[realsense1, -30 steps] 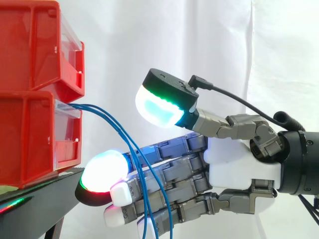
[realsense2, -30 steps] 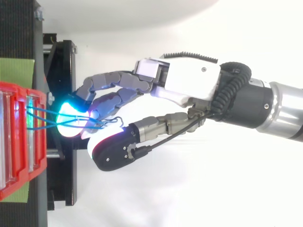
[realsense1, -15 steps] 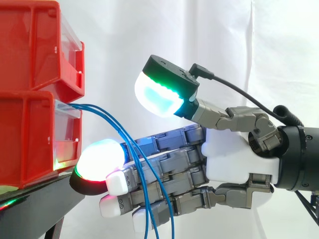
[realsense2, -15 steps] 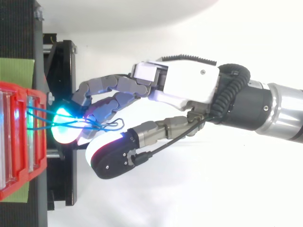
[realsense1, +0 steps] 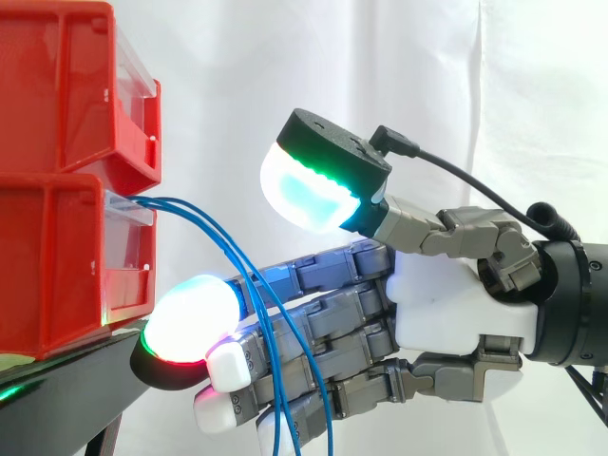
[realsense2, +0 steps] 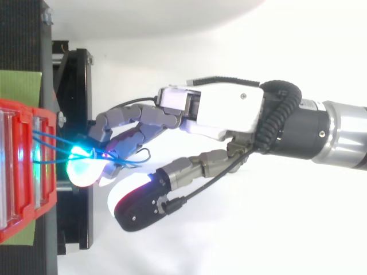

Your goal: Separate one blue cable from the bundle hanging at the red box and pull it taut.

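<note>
Cables (realsense1: 205, 223) — three blue; bins (realsense1: 57, 275) — two red

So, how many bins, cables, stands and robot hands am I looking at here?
Bins: 2, red, stacked
Cables: 3, blue, as far as I can tell
Hand: 1
Stand: 1, black
Total: 7

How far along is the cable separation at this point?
Done: the hand is at the blue cables hanging from the lower red box. In hand: the strands drape slack across its straight fingers, and the thumb is raised apart, so nothing is pinched. Left: single out one cable, pinch it and pull it taut.
</note>
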You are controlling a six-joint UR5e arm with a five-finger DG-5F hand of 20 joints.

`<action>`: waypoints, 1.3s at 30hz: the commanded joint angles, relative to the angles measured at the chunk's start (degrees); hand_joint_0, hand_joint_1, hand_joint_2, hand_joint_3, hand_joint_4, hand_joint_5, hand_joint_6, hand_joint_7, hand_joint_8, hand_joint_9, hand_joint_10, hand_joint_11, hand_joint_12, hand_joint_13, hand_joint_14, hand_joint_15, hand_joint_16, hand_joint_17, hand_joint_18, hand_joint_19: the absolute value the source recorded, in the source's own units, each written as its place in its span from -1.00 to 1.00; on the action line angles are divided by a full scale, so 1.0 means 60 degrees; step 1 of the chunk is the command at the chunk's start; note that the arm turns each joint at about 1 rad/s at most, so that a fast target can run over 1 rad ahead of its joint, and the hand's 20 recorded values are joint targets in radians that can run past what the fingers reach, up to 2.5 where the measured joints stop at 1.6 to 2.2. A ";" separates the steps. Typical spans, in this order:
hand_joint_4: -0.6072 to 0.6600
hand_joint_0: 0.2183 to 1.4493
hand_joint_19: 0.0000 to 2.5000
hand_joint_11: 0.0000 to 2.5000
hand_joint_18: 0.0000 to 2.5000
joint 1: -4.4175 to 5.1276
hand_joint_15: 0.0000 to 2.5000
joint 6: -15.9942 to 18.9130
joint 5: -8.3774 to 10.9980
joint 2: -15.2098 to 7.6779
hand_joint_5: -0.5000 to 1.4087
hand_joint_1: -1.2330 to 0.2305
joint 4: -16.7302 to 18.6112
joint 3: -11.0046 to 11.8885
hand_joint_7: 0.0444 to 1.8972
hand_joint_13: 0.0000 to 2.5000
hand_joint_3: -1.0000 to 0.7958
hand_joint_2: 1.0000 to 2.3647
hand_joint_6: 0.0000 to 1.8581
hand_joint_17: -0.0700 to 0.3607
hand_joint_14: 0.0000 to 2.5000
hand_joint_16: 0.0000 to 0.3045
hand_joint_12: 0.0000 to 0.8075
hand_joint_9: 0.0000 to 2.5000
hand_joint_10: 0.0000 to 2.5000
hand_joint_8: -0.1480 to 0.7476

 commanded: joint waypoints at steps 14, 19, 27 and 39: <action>0.49 -0.38 -0.53 -0.58 -0.51 -0.0226 -0.64 0.0699 -0.0019 0.0002 -0.65 -0.08 0.0015 0.0006 -0.09 -0.42 -0.38 -0.99 -0.46 -0.20 -0.99 -0.70 -0.11 -0.36 -0.99 0.10; 0.48 -0.35 -0.52 -0.55 -0.48 -0.0241 -0.63 0.0699 -0.0004 0.0002 -0.64 -0.11 0.0074 0.0006 -0.02 -0.40 -0.36 -0.99 -0.46 -0.20 -0.99 -0.70 -0.11 -0.34 -0.99 0.10; 0.36 -0.30 -0.51 -0.48 -0.44 -0.0226 -0.60 0.0699 -0.0019 0.0002 -0.62 -0.20 0.0191 0.0006 0.18 -0.36 -0.33 -0.99 -0.46 -0.21 -0.99 -0.71 -0.11 -0.32 -0.99 0.10; 0.24 -0.27 -0.47 -0.39 -0.37 -0.0182 -0.49 0.0714 -0.0107 0.0076 -0.66 -0.21 0.0177 0.0021 -0.05 -0.27 -0.18 -0.97 -0.25 -0.22 -0.98 -0.71 -0.12 -0.28 -0.99 0.10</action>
